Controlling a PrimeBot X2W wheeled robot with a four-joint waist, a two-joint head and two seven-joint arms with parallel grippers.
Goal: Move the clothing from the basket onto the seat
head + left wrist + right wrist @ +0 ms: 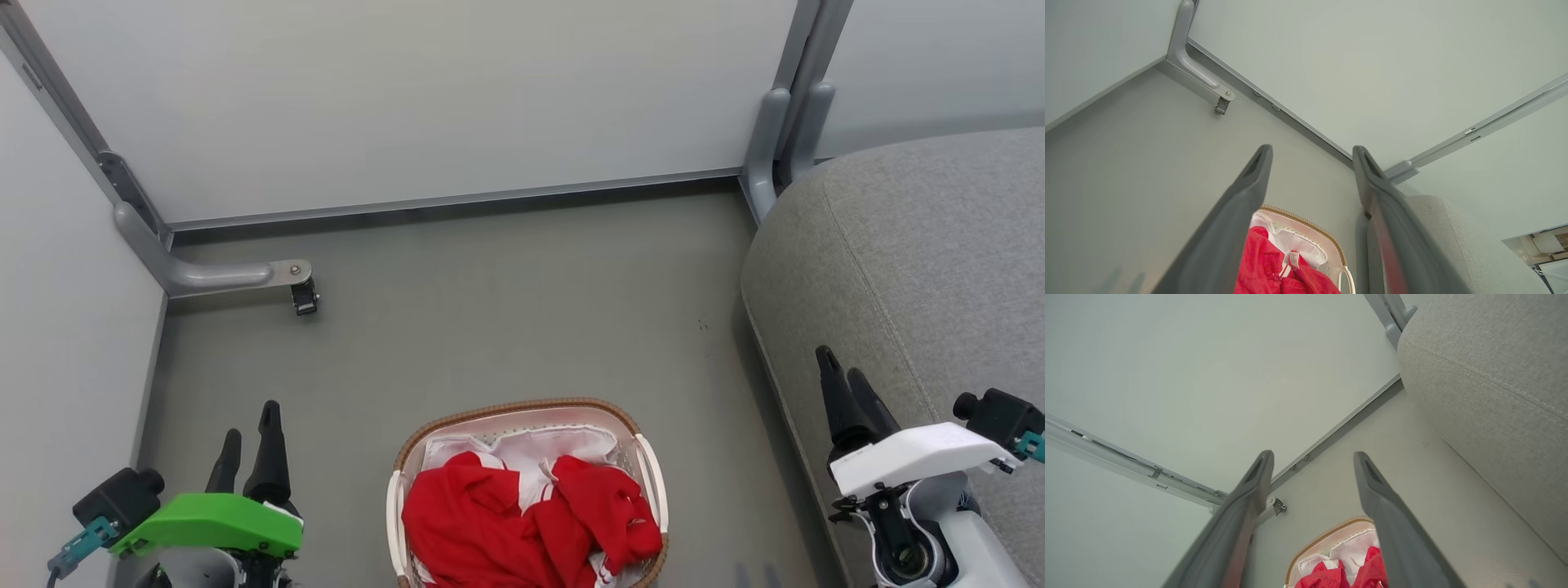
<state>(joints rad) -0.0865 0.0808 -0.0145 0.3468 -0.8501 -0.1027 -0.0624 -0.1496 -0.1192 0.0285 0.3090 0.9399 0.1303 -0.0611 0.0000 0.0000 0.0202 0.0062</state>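
The white basket (651, 469) with its brown woven rim stands on the floor at the bottom centre of the head view. Inside lies the red clothing (522, 518) with white trim, over the white liner (522, 447). The grey seat (922, 269) rises at the right. My left gripper (249, 441) is open at the lower left, well left of the basket. Over the seat's front edge my right gripper (845, 380) is open and holds nothing. In the wrist views the clothing (1274, 267) (1347, 575) shows between the open fingers of the left gripper (1311, 152) and the right gripper (1312, 457).
Pale partition walls close the area behind and to the left. A grey metal foot with a small black caster (304, 296) juts from the left corner onto the floor. Another grey post base (771, 155) stands beside the seat's back corner. Open grey floor (522, 318) lies beyond the basket.
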